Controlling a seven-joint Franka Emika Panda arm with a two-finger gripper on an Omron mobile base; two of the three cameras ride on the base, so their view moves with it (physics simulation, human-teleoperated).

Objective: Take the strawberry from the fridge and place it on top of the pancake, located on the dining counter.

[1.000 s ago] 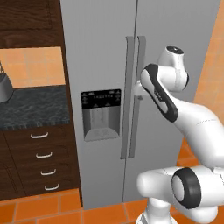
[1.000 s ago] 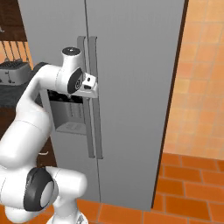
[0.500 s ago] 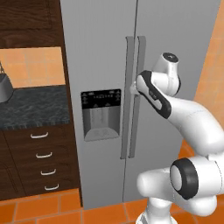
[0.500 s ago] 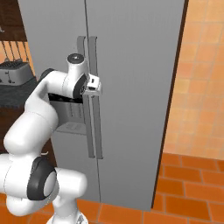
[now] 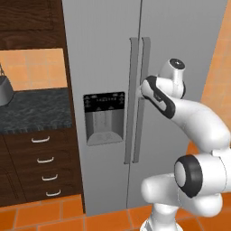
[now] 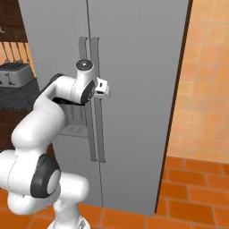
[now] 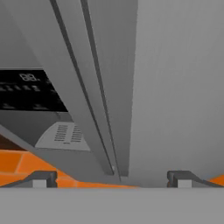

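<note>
My gripper was spread wide. The fridge was shut right ahead, its tall handles running up the middle of the frame, between my fingers.

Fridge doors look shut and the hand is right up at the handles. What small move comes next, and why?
Probably ease the gripper forward so its open jaws straddle the right door's handle, then close. The fridge has both doors shut, and in the hand view the two handles run just left of the middle between the fingertips, so a slight shift toward them may be needed first.
</note>
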